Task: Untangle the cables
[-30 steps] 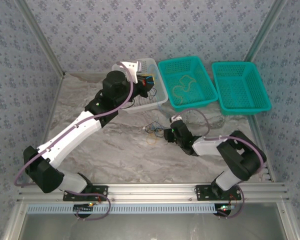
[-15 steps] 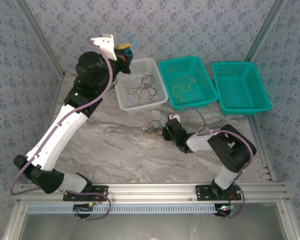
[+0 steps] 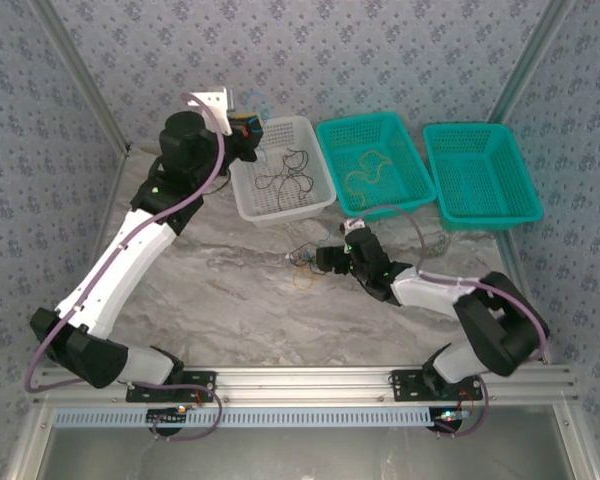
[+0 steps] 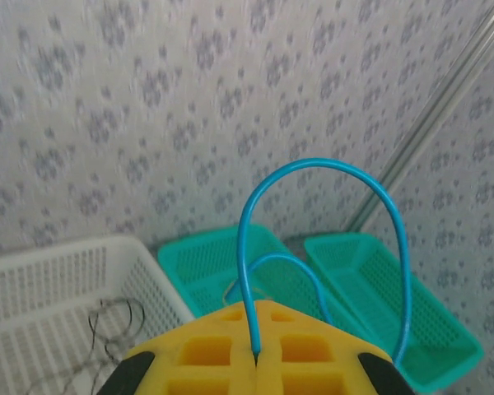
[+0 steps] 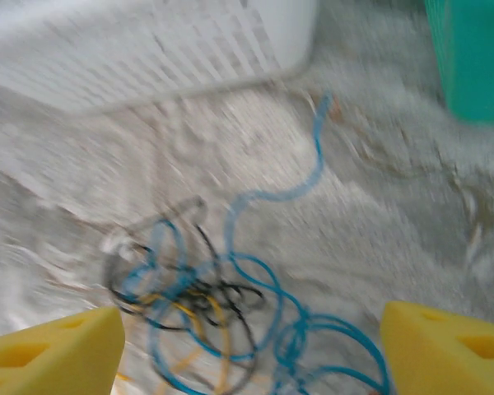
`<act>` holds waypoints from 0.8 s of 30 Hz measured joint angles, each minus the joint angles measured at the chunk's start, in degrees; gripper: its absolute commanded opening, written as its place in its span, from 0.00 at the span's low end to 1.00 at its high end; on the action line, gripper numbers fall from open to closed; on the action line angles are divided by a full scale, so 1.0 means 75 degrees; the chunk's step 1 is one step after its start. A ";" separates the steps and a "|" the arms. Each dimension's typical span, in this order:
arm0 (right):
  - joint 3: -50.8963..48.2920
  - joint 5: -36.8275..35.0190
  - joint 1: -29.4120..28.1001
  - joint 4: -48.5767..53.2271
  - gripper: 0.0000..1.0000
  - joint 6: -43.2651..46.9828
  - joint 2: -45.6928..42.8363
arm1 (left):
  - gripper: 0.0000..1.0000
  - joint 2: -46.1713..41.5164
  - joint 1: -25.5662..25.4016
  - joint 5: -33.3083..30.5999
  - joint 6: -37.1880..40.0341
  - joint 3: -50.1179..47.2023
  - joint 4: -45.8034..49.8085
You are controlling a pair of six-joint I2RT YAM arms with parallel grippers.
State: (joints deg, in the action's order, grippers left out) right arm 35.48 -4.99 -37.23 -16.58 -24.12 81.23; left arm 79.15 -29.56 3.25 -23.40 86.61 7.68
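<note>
A tangle of thin blue, black and yellow cables [image 3: 305, 262] [image 5: 199, 298] lies on the marble table. My right gripper [image 3: 327, 258] [image 5: 251, 350] stands open just right of the tangle, its yellow fingertips [image 5: 58, 350] wide apart on either side of it and holding nothing. My left gripper [image 3: 246, 126] [image 4: 257, 358] is raised at the back left corner of the white basket. It is shut on a blue cable [image 4: 313, 169] [image 3: 259, 101] that arches up out of the pads in a loop.
The white basket [image 3: 315, 190] [image 4: 41, 276] [image 5: 148, 41] holds black cables [image 3: 285, 183]. Next to it the middle teal basket [image 3: 372, 205] holds a yellow cable [image 3: 365, 172]. Another teal basket [image 3: 480, 215] stands at the right. Wallpapered walls and metal frame posts close in the back.
My left gripper rose from over the white basket to its back left corner, carrying the blue cable. The right gripper opened wide at the tangle.
</note>
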 measured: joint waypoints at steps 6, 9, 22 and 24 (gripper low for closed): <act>0.0472 0.0554 0.0111 0.0020 0.93 0.0530 -0.1323 | 0.00 -0.0015 -0.0160 0.0603 -0.0851 -0.0551 -0.0184; 0.0647 0.1268 0.0297 -0.0047 0.93 0.0769 -0.1673 | 0.00 -0.0093 -0.0388 0.0863 -0.1288 -0.0976 -0.0446; 0.1781 0.3418 0.0583 -0.0012 0.89 0.1734 -0.1684 | 0.00 -0.0073 -0.0545 0.1923 -0.2678 -0.1612 -0.1061; 0.1923 0.3599 0.0583 0.0035 0.88 0.1821 -0.1518 | 0.00 -0.0070 -0.0577 0.2031 -0.2757 -0.1614 -0.1137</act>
State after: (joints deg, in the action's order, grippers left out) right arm 49.91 22.00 -32.86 -16.32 -10.46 69.84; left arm 78.63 -33.89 18.48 -44.07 74.50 -0.84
